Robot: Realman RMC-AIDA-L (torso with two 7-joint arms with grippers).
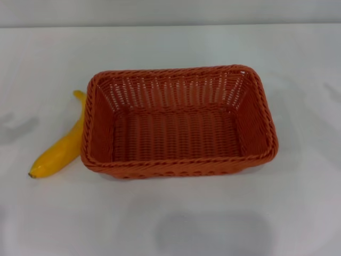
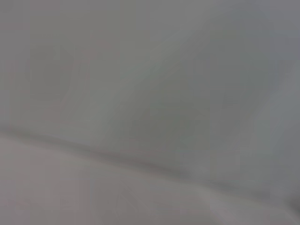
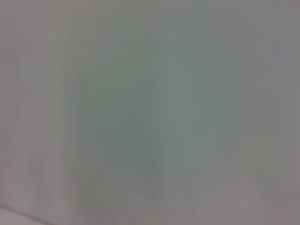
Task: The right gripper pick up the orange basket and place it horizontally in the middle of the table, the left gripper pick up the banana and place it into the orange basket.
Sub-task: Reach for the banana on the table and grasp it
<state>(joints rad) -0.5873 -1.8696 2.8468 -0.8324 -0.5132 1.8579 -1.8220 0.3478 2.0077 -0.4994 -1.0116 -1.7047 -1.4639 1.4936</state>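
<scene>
Banana (image 1: 61, 146) touches orange basket's (image 1: 178, 165) left edge on table (image 1: 170, 213); jaws unseen, cannot tell.

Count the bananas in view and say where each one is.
1. The banana lies on the table, against the left outer side of the orange basket, which looks empty. No others show.

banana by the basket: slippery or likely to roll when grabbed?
The banana has smooth, glossy skin, so the fingers may slide on it. It lies on its curved side against the basket, so it will probably pivot rather than roll far. It looks soft enough to bruise under a hard squeeze.
</scene>
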